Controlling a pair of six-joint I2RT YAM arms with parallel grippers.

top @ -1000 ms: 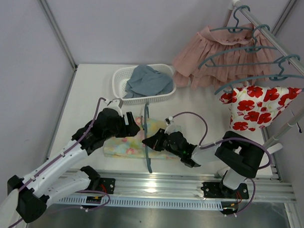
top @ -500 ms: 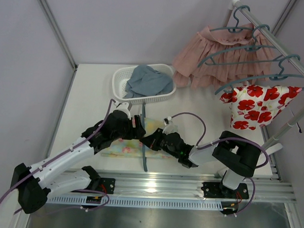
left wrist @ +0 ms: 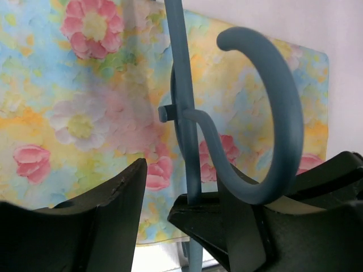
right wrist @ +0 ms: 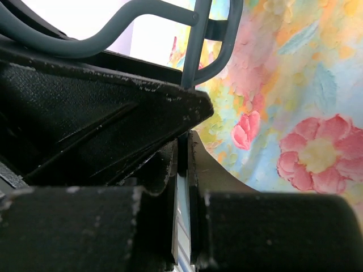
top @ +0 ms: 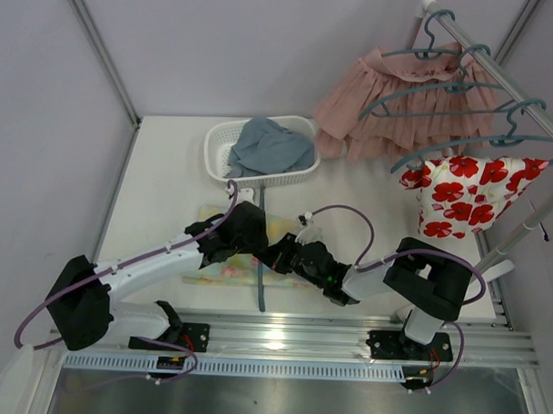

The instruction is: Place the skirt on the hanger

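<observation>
risk, grip: left fingers (left wrist: 116, 198) stand part-open astride the neck of the teal hanger (left wrist: 181, 68), with a gap on one side. If they close off-centre, the slim bar could skid out or twist.
risk, two grips: right fingers (right wrist: 142, 226) are shut with a thin pale-blue strip in the slit, which looks like the hanger's bar pinched. Two holds this close could fight and flex the plastic.
risk, cloth: the hanger lies across the floral skirt (left wrist: 85, 102), so a low fingertip could snag it and drag it along.
left arm: stretched low from the near-left corner to mid tabletop (top: 159, 185), wrist tipped down by the hook.
right arm: elbow folded, forearm reaching left, wrist low, tips nearly meeting the left's.
skirt: flat on the tabletop under both wrists, not on the hanger yet.
far: white basket (top: 215, 155) holding grey-blue cloth (top: 269, 148), and a hung pink pleated skirt (top: 389, 111), both well apart.
</observation>
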